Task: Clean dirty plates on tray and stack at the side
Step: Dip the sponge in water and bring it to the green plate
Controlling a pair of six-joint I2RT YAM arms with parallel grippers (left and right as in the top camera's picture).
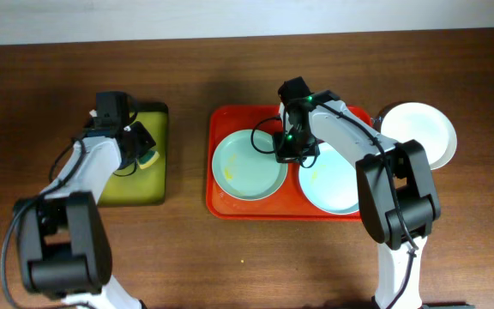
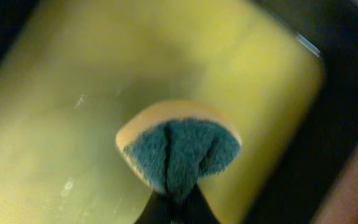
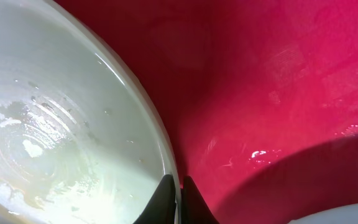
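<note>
The red tray (image 1: pixel 221 204) holds the pale mint green plate (image 1: pixel 247 167) on its left and the pale blue plate (image 1: pixel 328 184) on its right. The white plate (image 1: pixel 423 133) lies on the table just right of the tray. My right gripper (image 1: pixel 288 154) is shut on the mint plate's right rim; the right wrist view shows the fingers (image 3: pixel 179 186) pinching the smeared plate (image 3: pixel 55 124) over the red tray (image 3: pixel 278 93). My left gripper (image 1: pixel 144 148) is shut on a yellow sponge with a green scouring face (image 2: pixel 179 146), fingers (image 2: pixel 176 205) squeezing it.
The sponge hangs over the smaller yellow-green tray with a black rim (image 1: pixel 131 184), which fills the left wrist view (image 2: pixel 73 93). Brown tabletop surrounds both trays. An edge of the blue plate (image 3: pixel 340 214) shows at the right wrist view's bottom right.
</note>
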